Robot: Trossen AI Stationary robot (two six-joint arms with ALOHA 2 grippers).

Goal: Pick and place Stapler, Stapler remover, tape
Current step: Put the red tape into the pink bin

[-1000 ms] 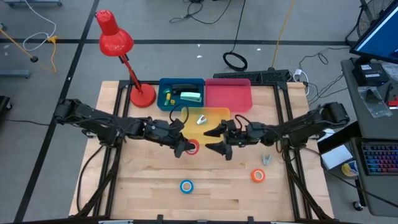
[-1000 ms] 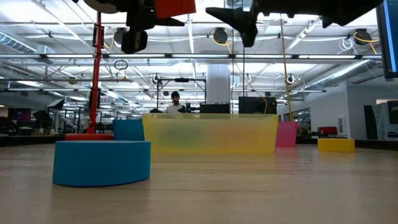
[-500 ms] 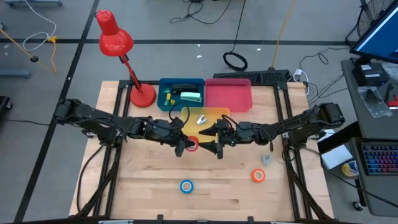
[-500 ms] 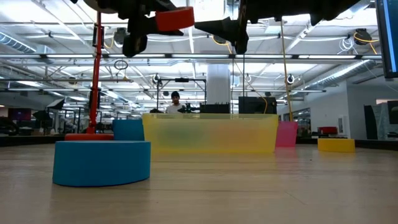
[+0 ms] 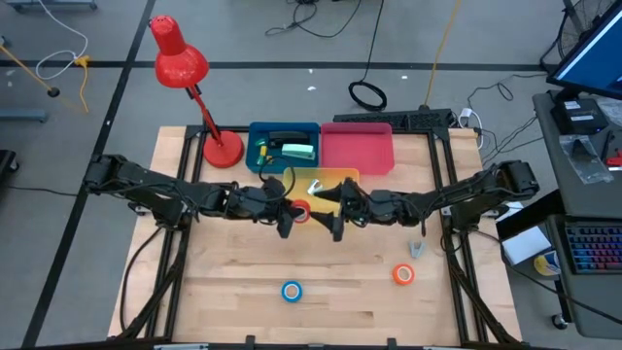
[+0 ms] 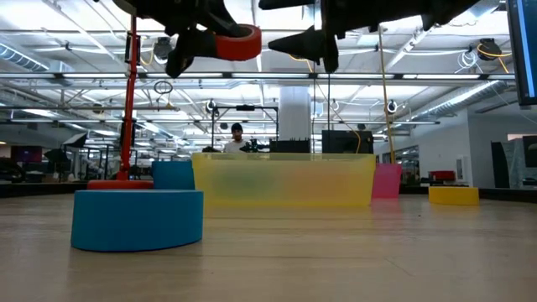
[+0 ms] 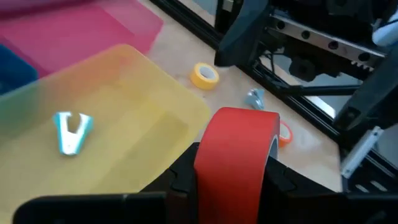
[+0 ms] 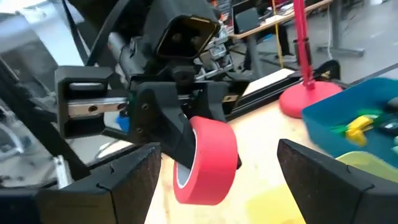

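Red tape in left gripper, right gripper apparently spread alongside.

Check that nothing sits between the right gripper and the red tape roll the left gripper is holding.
Nothing visible does. The left gripper holds the red tape roll up off the table; the open right gripper faces it across clear air, close by and not touching.
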